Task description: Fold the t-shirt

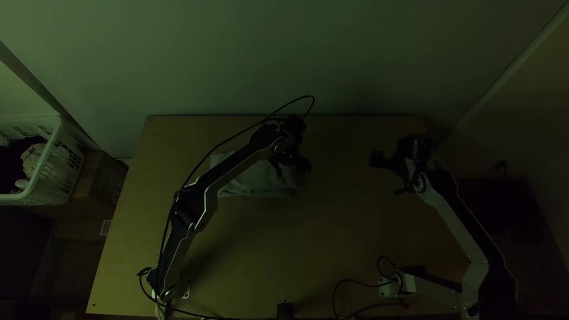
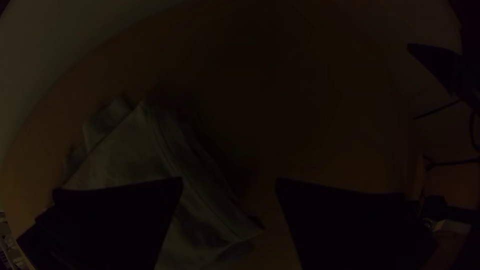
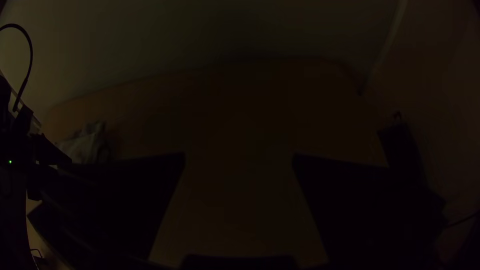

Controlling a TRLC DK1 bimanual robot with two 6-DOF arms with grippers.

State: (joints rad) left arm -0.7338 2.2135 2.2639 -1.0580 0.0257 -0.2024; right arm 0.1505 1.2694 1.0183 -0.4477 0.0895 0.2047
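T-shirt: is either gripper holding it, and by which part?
Nothing is held. The left gripper has its fingers apart at the edge of the t-shirt; the right gripper is open too, away from the cloth.

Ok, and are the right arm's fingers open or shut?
Open: the right fingers stand wide apart, with bare table showing between them.

Pale t-shirt in a small, layered, creased bundle on the table, left of centre.
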